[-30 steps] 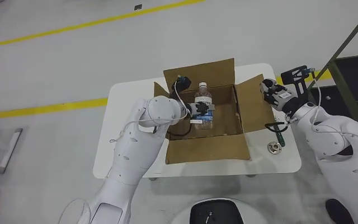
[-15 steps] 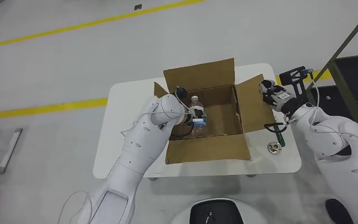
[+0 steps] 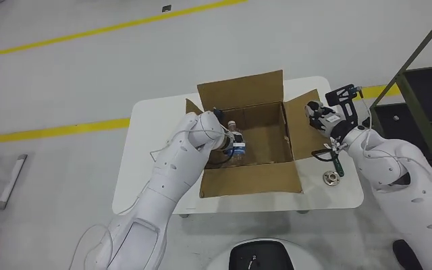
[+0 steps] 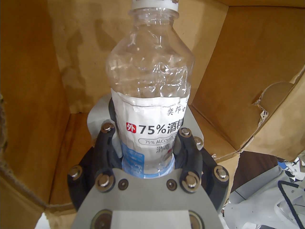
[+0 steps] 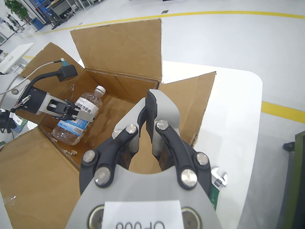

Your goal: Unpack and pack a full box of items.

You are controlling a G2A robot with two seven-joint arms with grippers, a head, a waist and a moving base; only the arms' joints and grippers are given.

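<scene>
Box (image 3: pixel 250 179), one bottle (image 4: pixel 149 72) inside in left gripper (image 4: pixel 149 129); one wrench (image 3: pixel 336 163) outside.

White rounded table (image 3: pixel 145 155) carrying open brown cardboard box (image 3: pixel 250 179), green-handled adjustable wrench (image 3: pixel 337 166), small round metal disc (image 3: pixel 331 177)

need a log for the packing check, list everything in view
cardboard box: 1, brown, open on the table
bottle: 1, clear, white cap, tilted inside the box
table: 1, white, under the box
wrench: 1, silver and green, on the table beside the box
round metal part: 1, silver, near the wrench
left gripper: 1, black and grey, in the box, shut on the bottle
right gripper: 1, black and grey, shut, empty, over a box flap
</scene>
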